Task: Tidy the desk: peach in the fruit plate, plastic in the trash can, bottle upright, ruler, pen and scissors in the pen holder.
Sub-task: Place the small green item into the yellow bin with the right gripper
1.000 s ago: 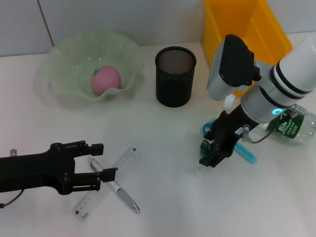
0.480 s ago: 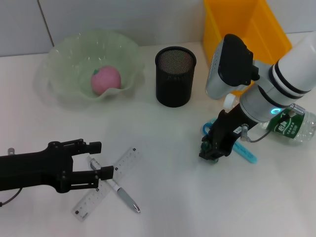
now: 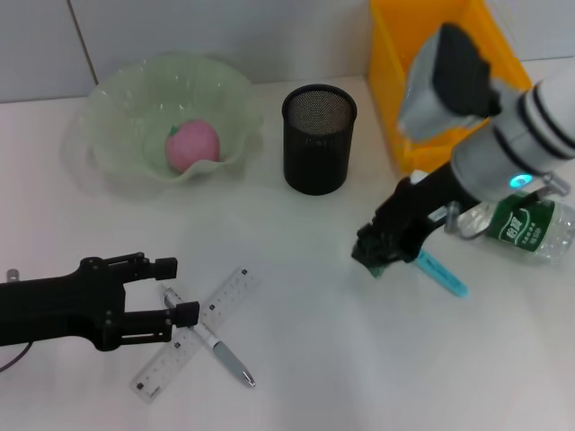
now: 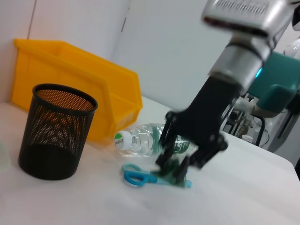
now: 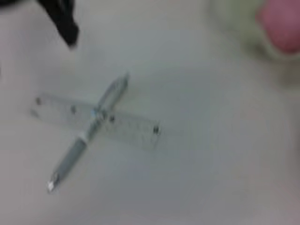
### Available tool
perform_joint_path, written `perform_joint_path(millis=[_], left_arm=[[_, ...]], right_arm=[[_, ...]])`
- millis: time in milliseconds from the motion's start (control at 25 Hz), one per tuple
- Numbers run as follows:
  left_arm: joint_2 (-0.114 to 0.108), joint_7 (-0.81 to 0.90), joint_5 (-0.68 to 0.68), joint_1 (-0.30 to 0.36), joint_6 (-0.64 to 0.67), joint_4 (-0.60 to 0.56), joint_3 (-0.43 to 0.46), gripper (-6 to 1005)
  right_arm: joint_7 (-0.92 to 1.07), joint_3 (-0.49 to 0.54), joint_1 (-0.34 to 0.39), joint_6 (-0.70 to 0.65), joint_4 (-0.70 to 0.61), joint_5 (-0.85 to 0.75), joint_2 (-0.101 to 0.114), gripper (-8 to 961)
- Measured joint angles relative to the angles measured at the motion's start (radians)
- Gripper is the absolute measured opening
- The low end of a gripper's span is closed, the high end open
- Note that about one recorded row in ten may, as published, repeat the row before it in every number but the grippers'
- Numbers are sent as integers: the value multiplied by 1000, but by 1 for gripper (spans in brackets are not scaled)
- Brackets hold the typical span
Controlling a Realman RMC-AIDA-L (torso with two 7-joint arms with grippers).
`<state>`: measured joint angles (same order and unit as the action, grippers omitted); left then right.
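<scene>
While the peach sat in the fruit plate, we saw that the plastic step was in hand. Our right gripper was pinched shut on a small green bit of plastic, held just above the desk beside the blue scissors. We think the next move needs a lift and a carry over the wall of the yellow trash can, then a drop. The bottle lay on its side near that can. Our left gripper was open wide, empty and held above the pen, just beside the ruler. The pen holder stood well apart.
</scene>
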<state>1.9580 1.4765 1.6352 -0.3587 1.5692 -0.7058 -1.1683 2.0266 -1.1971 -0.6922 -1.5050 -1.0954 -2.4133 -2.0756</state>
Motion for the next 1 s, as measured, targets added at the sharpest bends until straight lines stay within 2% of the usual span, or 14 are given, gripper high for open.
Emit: perform_joint_path(millis=[80, 120, 200, 320, 400, 440, 480, 520, 600, 640, 680, 760, 800, 1000], left_arm=[[0, 0, 0, 0, 0, 0, 0, 803], [0, 0, 0, 0, 0, 0, 0, 803], [1, 1, 0, 0, 1, 0, 0, 803], [0, -1, 0, 3, 8, 0, 1, 803], [0, -1, 0, 3, 17, -2, 1, 803], [0, -1, 0, 3, 17, -2, 1, 803], [0, -1, 0, 3, 22, -2, 3, 803], [1, -3, 0, 1, 29, -1, 9, 803], [1, -4, 0, 2, 33, -3, 11, 803], [1, -4, 0, 2, 33, -3, 11, 803], [1, -4, 0, 2, 36, -5, 11, 803], [1, -4, 0, 0, 40, -3, 13, 803], [1, -4, 0, 0, 40, -3, 13, 803], [1, -3, 0, 2, 41, -3, 14, 803]], right_arm=[[0, 56, 41, -28, -81, 33, 1, 305], [0, 56, 41, -28, -81, 33, 1, 296], [0, 146, 87, -44, -178, 75, -1, 276], [0, 209, 105, -43, -211, 121, 0, 247], [-6, 327, 121, -20, -234, 187, 2, 228], [-6, 327, 121, -20, -234, 187, 2, 225], [-8, 377, 124, 27, -229, 216, 2, 221], [-8, 377, 124, 27, -229, 216, 2, 218], [-9, 399, 136, 152, -219, 232, 1, 212], [-9, 399, 136, 152, -219, 232, 1, 209], [-8, 393, 143, 244, -203, 235, -2, 205], [-6, 390, 144, 285, -190, 236, -2, 199], [-1, 386, 138, 352, -155, 238, -1, 196], [-3, 379, 108, 484, -43, 232, 1, 162]])
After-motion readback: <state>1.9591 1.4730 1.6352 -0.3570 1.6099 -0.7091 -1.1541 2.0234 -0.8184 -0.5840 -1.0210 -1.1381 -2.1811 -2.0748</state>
